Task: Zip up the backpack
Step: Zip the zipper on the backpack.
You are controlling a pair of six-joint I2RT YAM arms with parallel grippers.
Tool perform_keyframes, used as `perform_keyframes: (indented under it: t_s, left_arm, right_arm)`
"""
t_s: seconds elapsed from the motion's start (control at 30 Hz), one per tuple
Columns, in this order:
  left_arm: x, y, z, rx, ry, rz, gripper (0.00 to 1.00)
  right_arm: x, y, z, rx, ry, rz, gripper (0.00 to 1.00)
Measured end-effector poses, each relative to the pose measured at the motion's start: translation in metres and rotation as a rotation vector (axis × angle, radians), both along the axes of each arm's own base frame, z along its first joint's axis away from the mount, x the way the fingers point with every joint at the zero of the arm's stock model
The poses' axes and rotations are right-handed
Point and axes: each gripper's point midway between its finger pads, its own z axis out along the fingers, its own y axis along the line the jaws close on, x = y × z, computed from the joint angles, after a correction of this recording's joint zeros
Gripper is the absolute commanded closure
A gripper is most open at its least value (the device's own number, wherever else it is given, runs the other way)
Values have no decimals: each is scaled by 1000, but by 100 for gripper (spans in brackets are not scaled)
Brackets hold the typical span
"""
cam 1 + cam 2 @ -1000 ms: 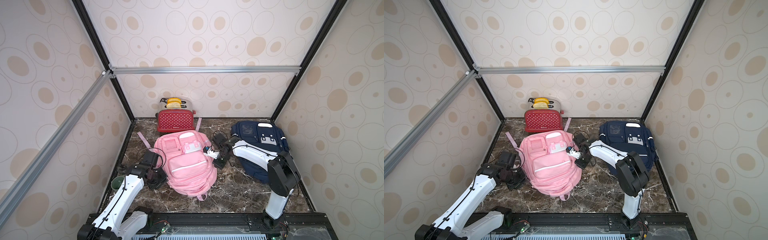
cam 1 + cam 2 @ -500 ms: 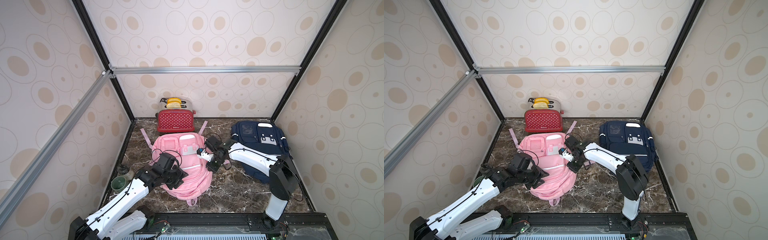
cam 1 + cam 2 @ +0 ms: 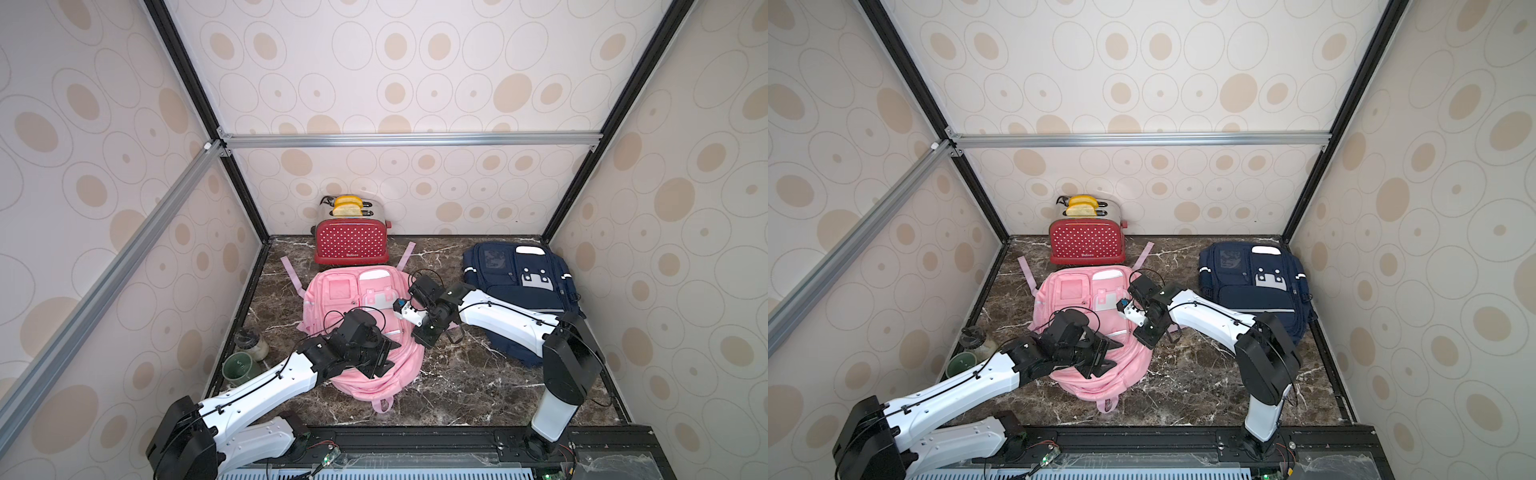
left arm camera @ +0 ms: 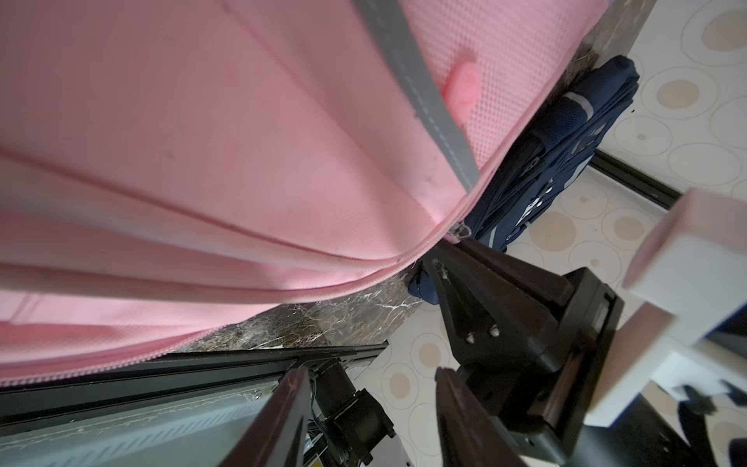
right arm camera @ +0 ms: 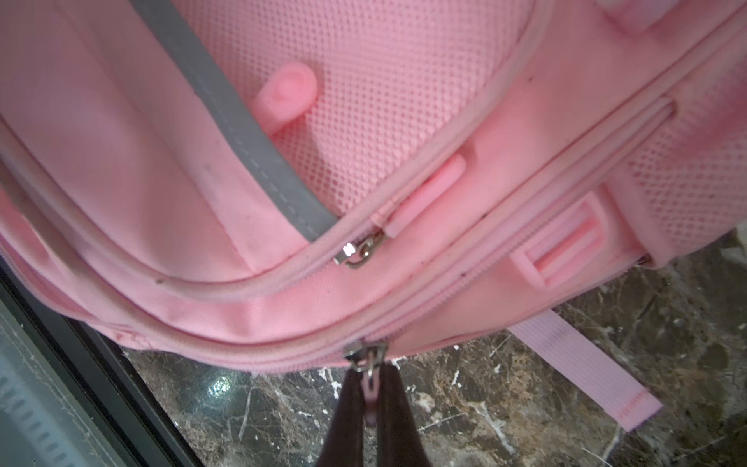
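The pink backpack [image 3: 399, 374] lies flat on the marble floor, in both top views [image 3: 1129, 365]. My right gripper [image 3: 422, 340] sits at its right edge, shut on the pink zipper pull [image 5: 370, 388] of the main zipper, just below the metal slider [image 5: 364, 353]. In the left wrist view that slider [image 4: 458, 231] shows at the bag's edge. My left gripper [image 3: 388, 355] hovers over the bag's lower front, open, with nothing between its fingers [image 4: 283, 408]. A second slider [image 5: 359, 252] sits on the front pocket zipper.
A red dotted toaster [image 3: 352, 245] with bread stands at the back wall. A navy backpack [image 3: 519, 282] lies at the right, under my right arm. A green cup [image 3: 237, 368] and a jar [image 3: 251, 343] stand by the left wall.
My left arm swung from the bag's left side onto its lower front and its jaws opened. My right gripper moved a little to the left with the pull. The bag turned a little.
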Motion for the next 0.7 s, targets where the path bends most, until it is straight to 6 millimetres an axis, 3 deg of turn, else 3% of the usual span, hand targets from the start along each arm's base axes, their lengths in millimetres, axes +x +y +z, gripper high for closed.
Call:
perform_keyframes:
  t_s: [0.2, 0.47, 0.6, 0.7]
  left_arm:
    - [3, 2, -7, 9, 27, 63, 49]
    - [3, -4, -43, 38, 99, 88, 50]
    - [2, -5, -51, 31, 106, 90, 56]
    - [0, -3, -59, 31, 106, 89, 65]
  right_arm:
    - [0, 0, 0, -2, -4, 3, 100]
    - [0, 0, 0, -4, -4, 6, 100]
    - [0, 0, 0, -6, -7, 9, 100]
    - [-3, 2, -1, -11, -12, 21, 100]
